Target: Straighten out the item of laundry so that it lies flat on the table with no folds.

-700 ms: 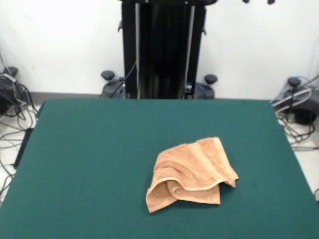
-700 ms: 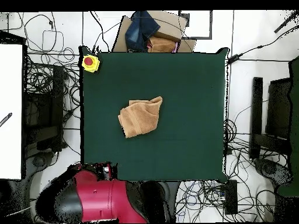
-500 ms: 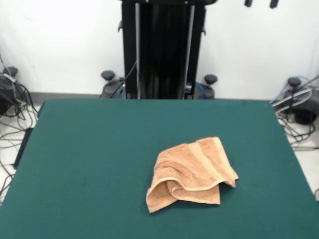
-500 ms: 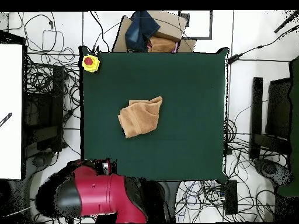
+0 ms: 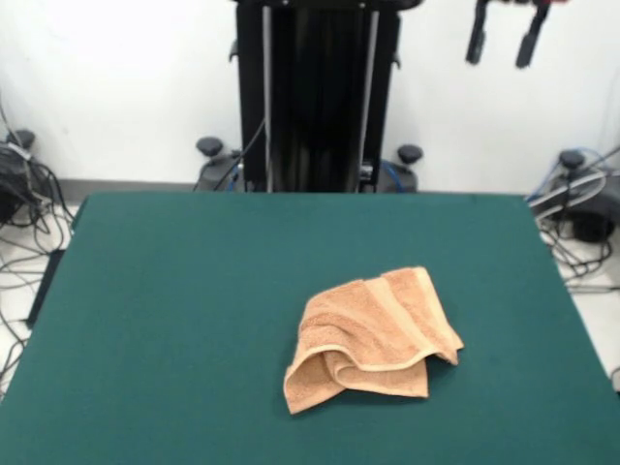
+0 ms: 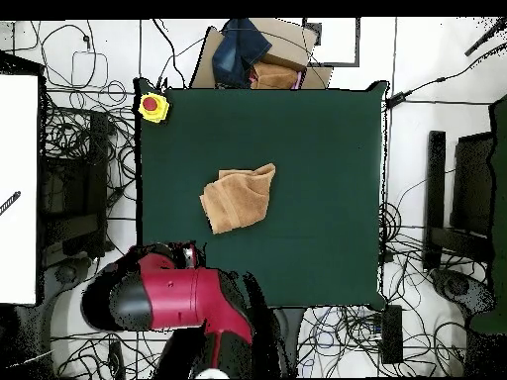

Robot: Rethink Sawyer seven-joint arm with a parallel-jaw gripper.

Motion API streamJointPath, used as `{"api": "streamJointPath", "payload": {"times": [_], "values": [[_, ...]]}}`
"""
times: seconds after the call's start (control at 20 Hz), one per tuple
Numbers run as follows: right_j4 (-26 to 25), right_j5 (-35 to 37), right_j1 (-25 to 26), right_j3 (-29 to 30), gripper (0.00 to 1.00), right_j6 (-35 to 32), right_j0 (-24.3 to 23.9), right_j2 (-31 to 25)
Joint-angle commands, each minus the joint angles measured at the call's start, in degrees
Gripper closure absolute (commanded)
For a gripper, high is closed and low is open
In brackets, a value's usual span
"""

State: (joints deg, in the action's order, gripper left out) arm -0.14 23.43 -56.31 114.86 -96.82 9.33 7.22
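The item of laundry point(image 5: 373, 334), an orange-tan towel, lies crumpled on the dark green table point(image 5: 194, 291), right of centre, with one corner folded over and a rolled fold along its near edge. In the overhead view the towel point(image 6: 238, 198) sits a little left of the table's point(image 6: 317, 148) middle. My gripper point(image 5: 501, 39) hangs high at the top right of the front view, beyond the table's far edge and well above the towel. Its two dark fingers point(image 5: 475, 37) stand apart with nothing between them. From overhead, the red arm point(image 6: 168, 297) overlaps the table's bottom-left edge.
A yellow box with a red button point(image 6: 152, 106) sits at the table's top-left corner in the overhead view. A cardboard box holding dark cloth point(image 6: 255, 54) stands just past the top edge. Cables point(image 6: 79, 148) cover the floor around the table.
The gripper's fingers have come down further into the front view at the top right. From overhead, the red arm has shifted towards the table. The towel has not moved.
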Motion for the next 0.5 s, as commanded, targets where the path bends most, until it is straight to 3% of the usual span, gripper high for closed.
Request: {"api": "streamJointPath", "payload": {"times": [0.05,0.5], "values": [[2.06,-8.09,12.06,-4.51,0.0,-14.39,-1.51,0.44],[2.46,-12.07,18.17,-5.32,0.0,-11.56,-4.22,-2.43]]}}
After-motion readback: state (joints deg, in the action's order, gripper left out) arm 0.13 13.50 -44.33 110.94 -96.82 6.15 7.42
